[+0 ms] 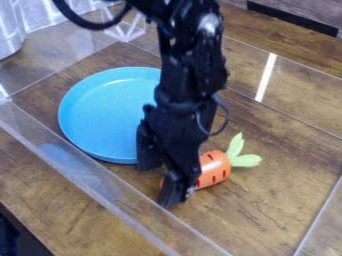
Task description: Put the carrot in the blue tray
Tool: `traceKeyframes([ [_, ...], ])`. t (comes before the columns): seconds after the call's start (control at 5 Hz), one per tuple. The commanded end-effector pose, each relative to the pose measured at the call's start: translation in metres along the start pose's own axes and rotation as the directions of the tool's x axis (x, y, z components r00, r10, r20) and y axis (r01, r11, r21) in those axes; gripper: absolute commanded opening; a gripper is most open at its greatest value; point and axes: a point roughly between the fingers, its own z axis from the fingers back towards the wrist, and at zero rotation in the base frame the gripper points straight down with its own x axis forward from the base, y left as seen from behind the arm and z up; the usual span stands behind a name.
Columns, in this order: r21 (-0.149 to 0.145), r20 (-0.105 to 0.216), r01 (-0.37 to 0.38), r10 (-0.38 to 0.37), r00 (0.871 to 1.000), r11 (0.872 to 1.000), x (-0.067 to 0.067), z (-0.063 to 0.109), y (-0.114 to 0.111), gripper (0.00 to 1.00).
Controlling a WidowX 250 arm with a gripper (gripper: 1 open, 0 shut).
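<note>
The carrot (218,166) lies on the wooden table (294,150), just right of the blue tray (96,110) and outside its rim, leafy green top pointing up and to the right. The black gripper (163,170) points straight down over the carrot's left end and hides that part; its jaws stand wide apart and hold nothing. One finger (175,186) reaches the table in front of the carrot. The arm (191,60) covers the tray's right edge.
</note>
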Motion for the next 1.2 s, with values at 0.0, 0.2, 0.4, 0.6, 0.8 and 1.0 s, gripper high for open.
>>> traceKeyframes([
  [0.0, 0.010, 0.030, 0.027, -0.028, 0.999, 1.000, 0.008, 0.000, -0.002, 1.00],
  [0.2, 0.011, 0.030, 0.032, -0.032, 0.999, 0.999, 0.013, 0.000, -0.001, 1.00],
  [0.4, 0.009, 0.032, 0.035, -0.035, 0.999, 0.999, 0.016, 0.000, -0.001, 1.00],
  [0.6, 0.006, 0.036, 0.037, -0.037, 0.999, 0.999, 0.019, 0.000, -0.001, 1.00],
  [0.8, 0.002, 0.039, 0.040, -0.040, 0.998, 0.999, 0.022, 0.000, -0.001, 1.00],
  [1.0, -0.002, 0.038, 0.042, -0.042, 0.998, 0.999, 0.023, 0.000, 0.000, 1.00],
])
